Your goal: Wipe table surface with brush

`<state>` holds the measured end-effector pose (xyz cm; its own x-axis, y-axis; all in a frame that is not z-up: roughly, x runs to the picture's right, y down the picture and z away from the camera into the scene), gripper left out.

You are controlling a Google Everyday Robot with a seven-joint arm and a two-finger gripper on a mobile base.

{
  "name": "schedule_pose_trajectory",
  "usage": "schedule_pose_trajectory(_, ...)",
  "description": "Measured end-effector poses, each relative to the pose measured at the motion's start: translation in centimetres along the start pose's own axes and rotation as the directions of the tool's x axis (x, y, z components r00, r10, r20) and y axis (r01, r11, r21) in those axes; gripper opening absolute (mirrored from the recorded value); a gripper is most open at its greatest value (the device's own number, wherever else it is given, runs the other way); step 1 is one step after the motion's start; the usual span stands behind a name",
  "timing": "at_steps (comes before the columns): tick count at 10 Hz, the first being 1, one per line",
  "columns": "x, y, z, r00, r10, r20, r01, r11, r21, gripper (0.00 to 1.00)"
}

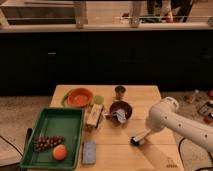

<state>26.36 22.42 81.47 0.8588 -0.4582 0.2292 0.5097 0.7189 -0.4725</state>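
Note:
The table surface [146, 95] is a light tan wooden top filling the lower middle of the camera view. My white arm reaches in from the right. Its gripper [145, 134] is low over the right part of the table and shut on the brush [136, 140]. The brush's pale handle slants up into the gripper. Its dark bristle head points down and left and rests on or just above the wood, in front of the dark bowl [122, 108].
A green tray [56, 124] at front left holds grapes [47, 143] and an orange fruit [60, 152]. A blue-grey block [89, 151] lies beside it. An orange bowl [79, 97], a small box [94, 116] and a dark cup [120, 92] stand further back.

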Motion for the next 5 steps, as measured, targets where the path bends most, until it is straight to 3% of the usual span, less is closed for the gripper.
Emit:
schedule_pose_trajectory(3,0.3,0.3,0.5,0.999,0.008,-0.038,-0.009,1.000,-0.022,0.00)
schedule_pose_trajectory(5,2.0,0.6,0.4,0.997,0.038,-0.062,-0.040,0.999,-0.027,0.00)
